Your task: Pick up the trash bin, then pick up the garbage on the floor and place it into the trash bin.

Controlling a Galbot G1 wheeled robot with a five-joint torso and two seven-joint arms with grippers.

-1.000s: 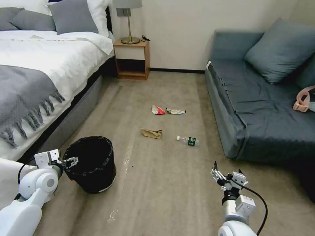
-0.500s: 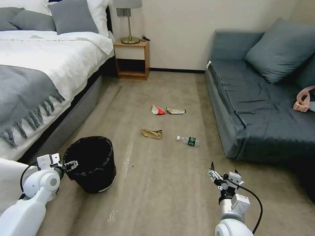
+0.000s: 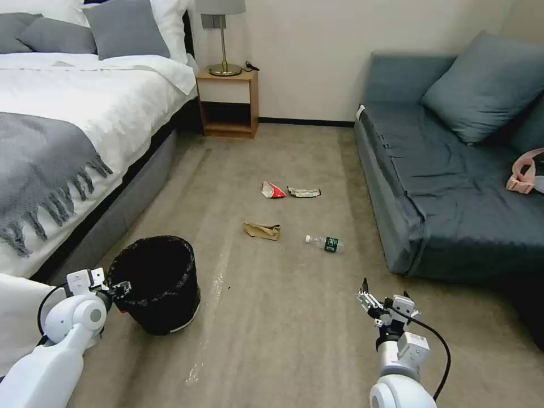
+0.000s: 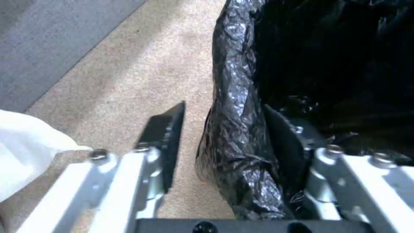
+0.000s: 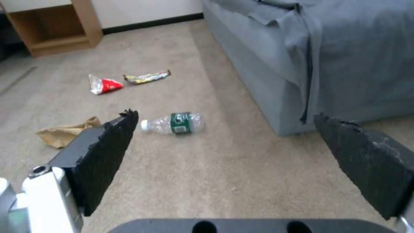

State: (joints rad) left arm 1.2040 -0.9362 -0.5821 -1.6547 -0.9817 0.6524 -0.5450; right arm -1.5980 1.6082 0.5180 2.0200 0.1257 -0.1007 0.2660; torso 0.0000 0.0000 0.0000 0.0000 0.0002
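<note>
The round white trash bin wrapped in a crinkly black plastic bag [image 3: 156, 283] stands upright on the beige carpet floor [image 3: 272, 340] beside the bed, mouth up. The left claw [image 4: 222, 136] is spread open astride its near rim, one finger outside, one inside; closing squarely on wall and liner should give a firm lift. The right claw [image 5: 224, 155] hovers open, facing the clear plastic bottle with green label [image 5: 174, 123], which lies flat, cap toward the crumpled brown paper bag [image 5: 64, 133].
</note>
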